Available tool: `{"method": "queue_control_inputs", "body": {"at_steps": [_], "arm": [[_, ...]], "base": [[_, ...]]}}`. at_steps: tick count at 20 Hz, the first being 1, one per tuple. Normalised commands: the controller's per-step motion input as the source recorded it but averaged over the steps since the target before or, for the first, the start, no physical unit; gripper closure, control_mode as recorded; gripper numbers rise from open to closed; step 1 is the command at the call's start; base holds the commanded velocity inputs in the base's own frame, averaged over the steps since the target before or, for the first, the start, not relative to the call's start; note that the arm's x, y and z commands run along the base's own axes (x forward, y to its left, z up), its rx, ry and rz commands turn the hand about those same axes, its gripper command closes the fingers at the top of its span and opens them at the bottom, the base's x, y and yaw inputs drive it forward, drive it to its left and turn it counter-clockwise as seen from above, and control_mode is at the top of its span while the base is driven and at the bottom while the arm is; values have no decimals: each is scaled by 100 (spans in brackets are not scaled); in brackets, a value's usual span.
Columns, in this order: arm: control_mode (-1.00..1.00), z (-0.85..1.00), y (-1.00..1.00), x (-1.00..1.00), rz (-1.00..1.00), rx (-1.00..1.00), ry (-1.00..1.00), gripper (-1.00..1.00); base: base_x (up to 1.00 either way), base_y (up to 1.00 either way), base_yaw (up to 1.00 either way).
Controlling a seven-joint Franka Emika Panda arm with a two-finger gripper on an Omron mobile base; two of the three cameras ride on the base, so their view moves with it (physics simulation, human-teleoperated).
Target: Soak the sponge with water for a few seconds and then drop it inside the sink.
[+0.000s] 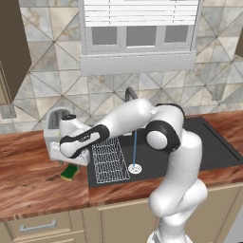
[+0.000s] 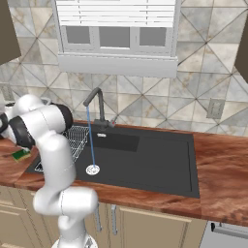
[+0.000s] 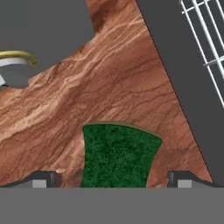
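**Arm reached low to its left, gripper held wide**

The white arm is seen bent at the elbow and stretched leftward and down, with the wrist angled toward the tabletop (image 1: 28, 175). The gripper (image 3: 112, 178) is pointed downward, its 2 dark fingertips (image 3: 43, 178) spread far apart, and nothing is clasped between them.

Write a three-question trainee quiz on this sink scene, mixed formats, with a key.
1. True or false: the sponge lies on the counter, not in the sink.
2. The gripper is: A) shut on the sponge, B) open with the sponge between its fingertips, C) open above the drain.
3. Fill in: the water falls from the faucet to the ____.

Key: 1 true; 2 B; 3 drain.
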Motion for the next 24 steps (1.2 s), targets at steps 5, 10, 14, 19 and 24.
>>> {"method": "queue_control_inputs", "body": {"at_steps": [5,10,14,19,24], "arm": [[-100,-28,6,0,0,0,4,-100],[-100,-22,10,0,0,0,3,-100],[-100,-17,13,0,0,0,4,-100],[-100,-8,14,0,0,0,4,-100],[-100,-15,7,0,0,0,3,-100]], "base": [[0,0,0],[0,0,0],[0,0,0],[0,0,0],[0,0,0]]}}
